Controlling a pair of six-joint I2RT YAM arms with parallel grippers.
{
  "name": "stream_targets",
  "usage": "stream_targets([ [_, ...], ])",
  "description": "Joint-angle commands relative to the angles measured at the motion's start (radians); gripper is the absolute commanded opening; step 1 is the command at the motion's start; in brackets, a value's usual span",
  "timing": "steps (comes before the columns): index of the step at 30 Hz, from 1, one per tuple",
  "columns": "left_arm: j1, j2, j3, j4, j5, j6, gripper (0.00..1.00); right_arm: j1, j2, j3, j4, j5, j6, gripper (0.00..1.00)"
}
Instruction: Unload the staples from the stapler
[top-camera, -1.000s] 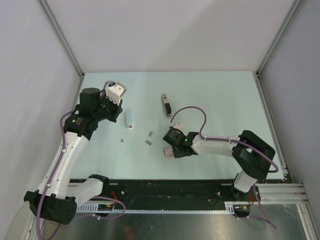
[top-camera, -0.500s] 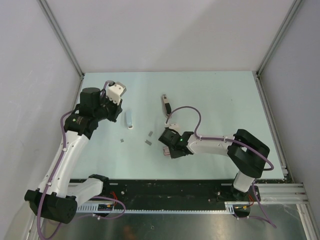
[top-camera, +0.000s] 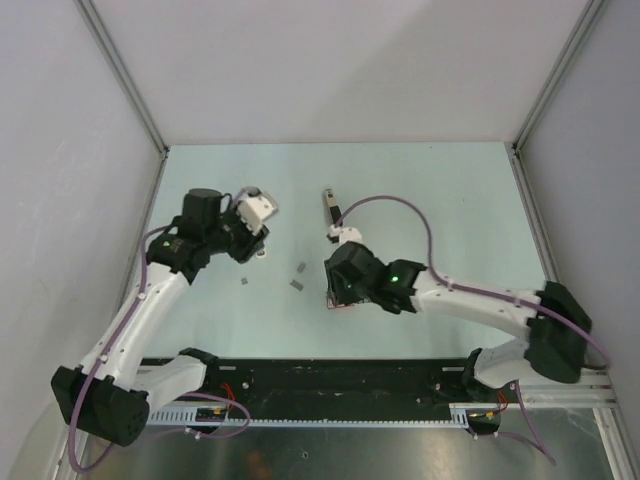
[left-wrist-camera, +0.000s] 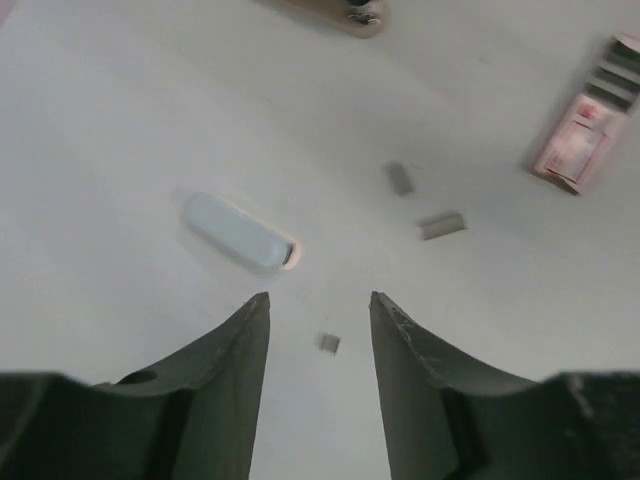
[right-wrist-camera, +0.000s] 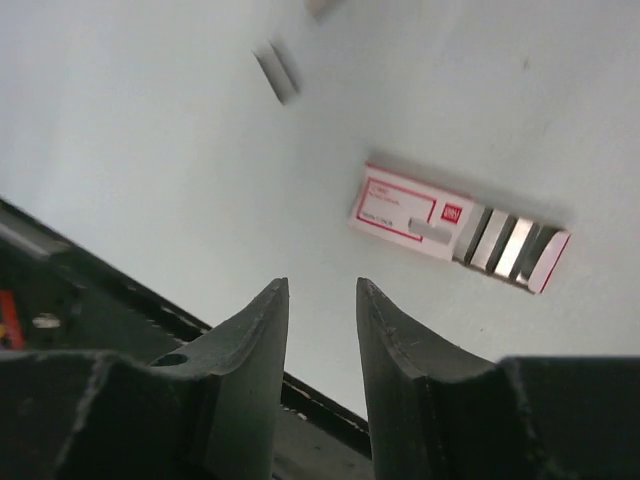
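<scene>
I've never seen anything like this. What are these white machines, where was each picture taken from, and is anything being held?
These are two robot arms, the left arm and the right arm, bolted at the near edge of a pale table. The wide picture comes from a fixed camera above and behind them. The other two come from a small camera on each wrist, looking past the two dark fingers of that arm's tool.

On the table lie a slim stapler, a few tiny grey staples, a pale oblong piece and a pink-and-white box with metal strips showing at its open end.

The left tool and the right tool are both open with nothing between their fingers, so nothing is held.
</scene>
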Motion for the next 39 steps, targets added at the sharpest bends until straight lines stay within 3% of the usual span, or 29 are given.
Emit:
stream_targets([
  [1, -0.141, 0.039, -0.060, 0.001, 0.074, 0.208, 0.54, -0.037, -0.144, 0.025, 0.056, 0.029, -0.060, 0.39],
  [7, -0.259, 0.195, -0.067, -0.019, 0.116, 0.398, 0.66, -0.142, -0.246, -0.077, 0.112, 0.016, -0.063, 0.41],
  [17, -0.366, 0.439, -0.047, -0.083, 0.118, 0.726, 0.69, -0.348, -0.395, -0.213, 0.222, -0.138, -0.093, 0.40],
  [27, -0.406, 0.580, -0.005, -0.083, 0.093, 0.837, 0.71, -0.419, -0.383, -0.230, 0.298, -0.243, -0.093, 0.35],
  [39, -0.408, 0.683, 0.052, -0.094, 0.020, 0.848, 0.56, -0.437, -0.414, -0.252, 0.308, -0.288, -0.096, 0.31],
])
